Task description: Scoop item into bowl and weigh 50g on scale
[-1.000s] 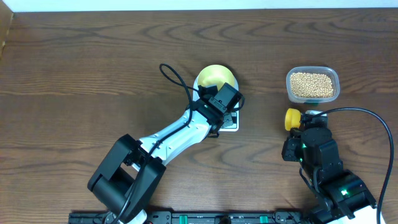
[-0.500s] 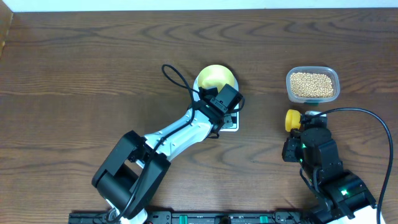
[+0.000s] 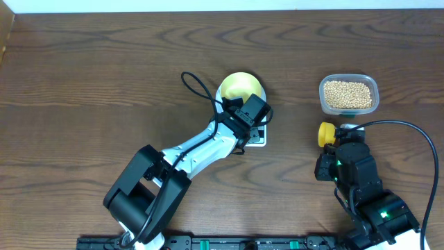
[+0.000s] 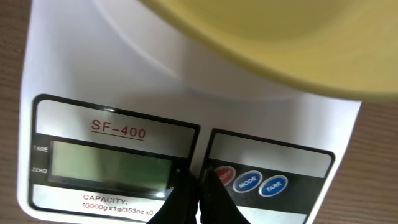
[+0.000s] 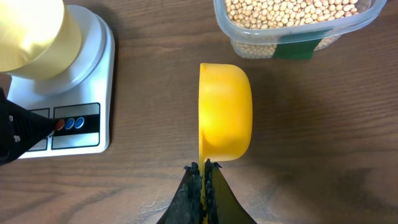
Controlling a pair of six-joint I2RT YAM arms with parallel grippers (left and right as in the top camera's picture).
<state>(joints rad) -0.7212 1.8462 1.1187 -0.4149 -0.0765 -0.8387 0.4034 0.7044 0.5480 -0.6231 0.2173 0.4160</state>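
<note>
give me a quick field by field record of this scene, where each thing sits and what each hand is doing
bowl: on the scale, no beans seen inside
scale: under the bowl, display blank
beans: in the clear tub, to the right of the scale
scoop: just short of the tub, its contents not visible
left hand: shut, tips at the scale's red button
right hand: shut on the scoop's handle
</note>
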